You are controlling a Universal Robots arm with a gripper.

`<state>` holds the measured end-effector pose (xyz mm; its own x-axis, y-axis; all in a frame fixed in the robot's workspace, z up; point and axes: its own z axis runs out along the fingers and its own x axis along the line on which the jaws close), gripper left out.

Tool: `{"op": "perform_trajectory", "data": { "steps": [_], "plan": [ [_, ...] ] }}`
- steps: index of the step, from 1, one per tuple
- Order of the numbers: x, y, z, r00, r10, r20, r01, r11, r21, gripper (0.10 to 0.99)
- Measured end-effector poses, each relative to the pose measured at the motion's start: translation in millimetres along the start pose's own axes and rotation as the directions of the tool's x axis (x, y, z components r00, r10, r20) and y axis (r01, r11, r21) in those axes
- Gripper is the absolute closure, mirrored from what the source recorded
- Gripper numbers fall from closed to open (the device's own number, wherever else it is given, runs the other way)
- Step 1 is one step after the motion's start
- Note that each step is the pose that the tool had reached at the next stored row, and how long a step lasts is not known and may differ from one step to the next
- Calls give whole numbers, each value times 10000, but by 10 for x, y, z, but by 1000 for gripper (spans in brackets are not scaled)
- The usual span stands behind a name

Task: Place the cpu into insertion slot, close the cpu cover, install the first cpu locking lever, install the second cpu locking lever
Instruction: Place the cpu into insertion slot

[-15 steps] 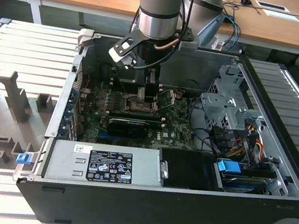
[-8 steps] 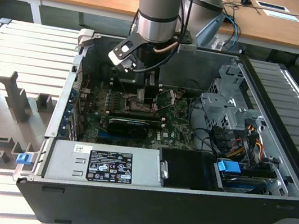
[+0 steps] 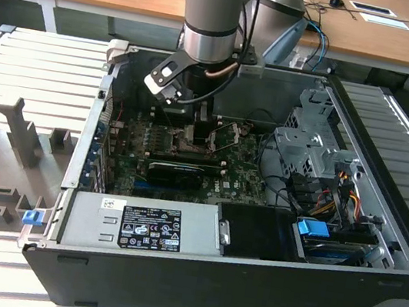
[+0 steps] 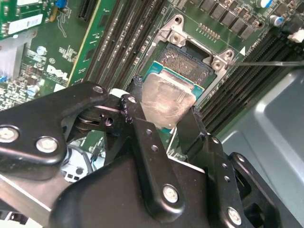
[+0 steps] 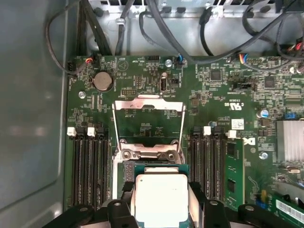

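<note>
Upper middle of the exterior view, inside the open computer case (image 3: 207, 282): my arm (image 3: 211, 14), reaching down to the green motherboard (image 3: 243, 181).

Item 1, cpu (image 4: 168, 97). Small flat square chip with a silver-grey metal top that carries a cloudy, smeared film (plainest in the second wrist view), and a thin green edge around the lid.

Item 2, gripper (image 5: 160, 192). Black fingers (image 4: 142, 128) are closed in part, pressed against two opposite sides of the cpu and gripping it.

Item 3, insertion slot (image 4: 185, 59). Square socket with a dark recessed centre and silver corner brackets. The cpu sits over it and covers much of it; whether the chip rests in the recess I cannot tell.

Item 4, cpu cover (image 5: 148, 105). Thin silver frame with a large cut-out centre, swung open, lying just beside the slot and apart from the chip.

Item 5, writing. A black-and-white label (image 3: 150, 227) lies on the grey power supply (image 3: 85, 220) at lower centre of the exterior view. A small white sticker (image 5: 237, 123) and fine white lettering sit on the motherboard, with a coin cell (image 5: 102, 80) nearby.
</note>
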<state>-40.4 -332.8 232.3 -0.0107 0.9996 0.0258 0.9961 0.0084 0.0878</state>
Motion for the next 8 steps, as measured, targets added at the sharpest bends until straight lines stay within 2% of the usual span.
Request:
{"op": "perform_trajectory", "data": {
  "steps": [5, 8],
  "plan": [
    [38, -14, 110, 10000, -4, -1, 4, 10000, 0, 553],
    [55, -39, 146, 10000, -4, 4, 4, 10000, 1, 553]
  ]
}}
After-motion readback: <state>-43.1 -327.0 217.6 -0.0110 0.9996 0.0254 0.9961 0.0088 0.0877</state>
